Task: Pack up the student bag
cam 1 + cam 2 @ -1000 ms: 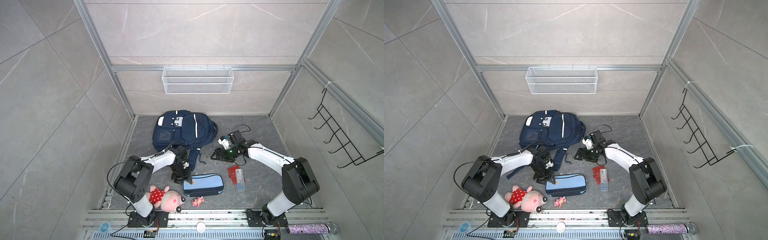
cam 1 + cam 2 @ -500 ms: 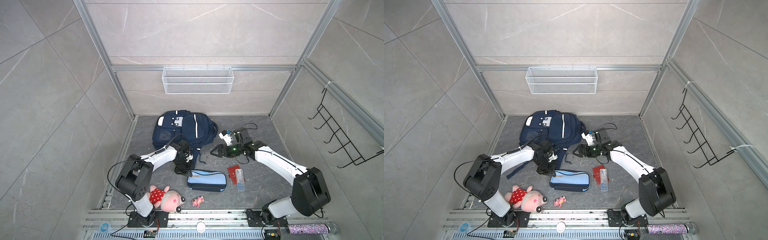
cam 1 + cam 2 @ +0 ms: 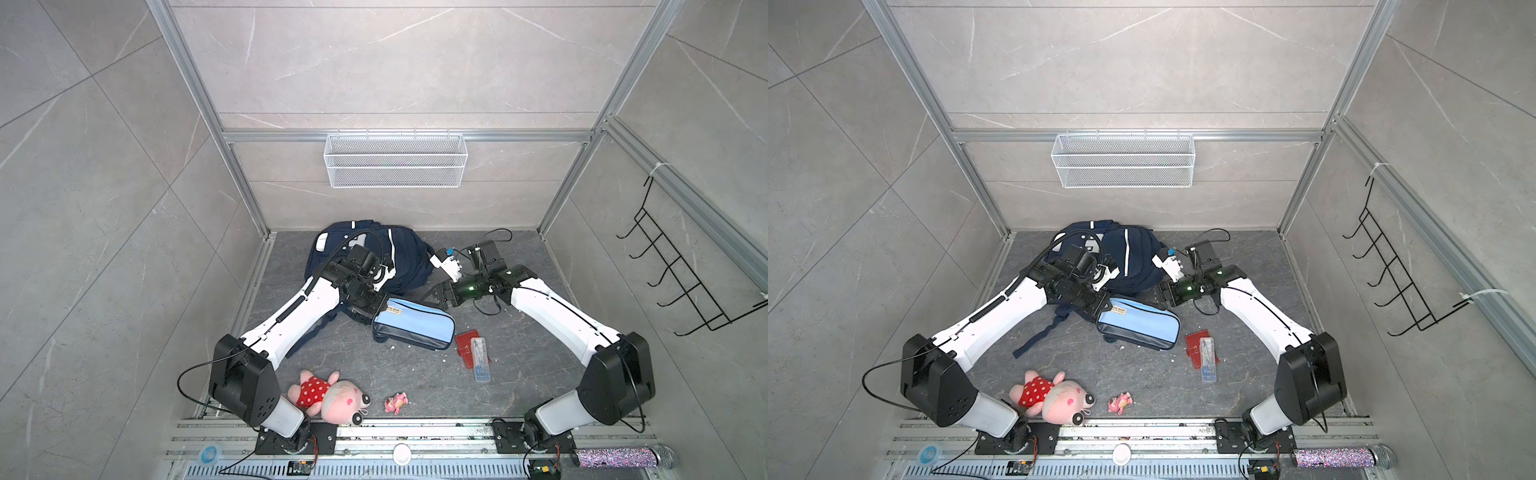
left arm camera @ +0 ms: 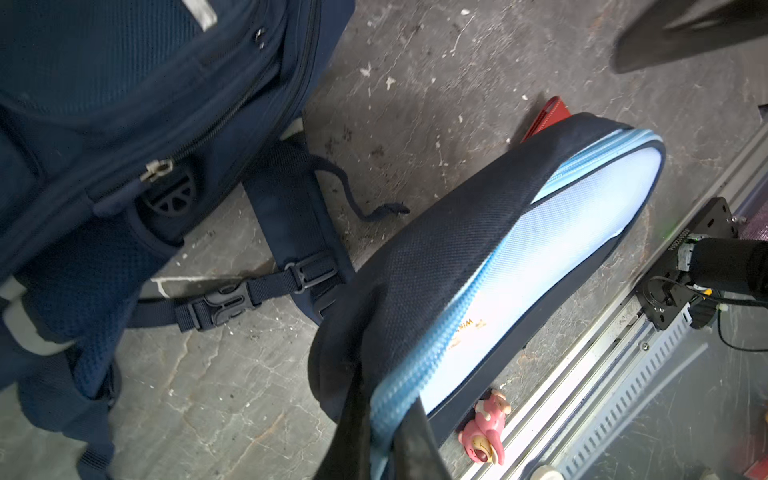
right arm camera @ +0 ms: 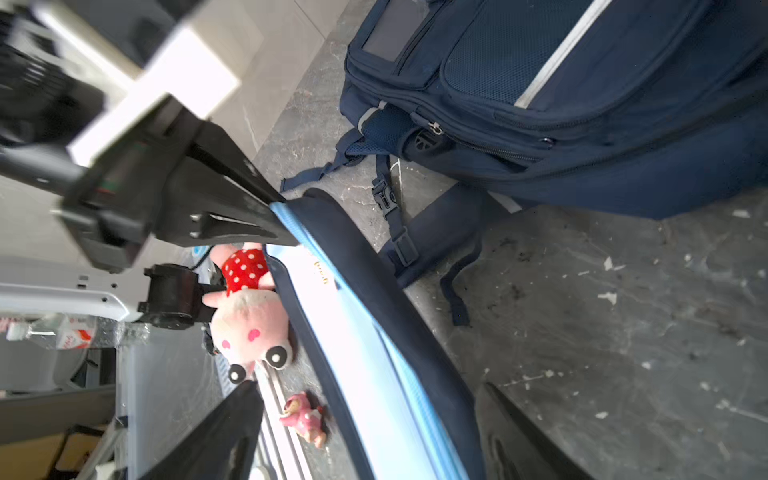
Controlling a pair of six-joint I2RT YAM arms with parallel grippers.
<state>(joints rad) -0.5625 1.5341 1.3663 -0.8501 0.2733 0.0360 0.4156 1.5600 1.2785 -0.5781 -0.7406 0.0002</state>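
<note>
**Left gripper is now clamping the pencil case**

The left gripper [image 4: 384,419] is squeezing together on one end of the light-blue pencil case [image 3: 415,328]. A second ago it was still standing half open beside the case, which was lying flat. Now that end seems to be lifting off the floor. The right gripper [image 3: 435,300] is hovering at 1 o'clock of the case, with its jaws wide apart and holding nothing. The navy student bag [image 3: 409,262] is lying at 12 o'clock of the case, near the back wall. Its zips are looking closed, so I judge that packing is only beginning.
</note>
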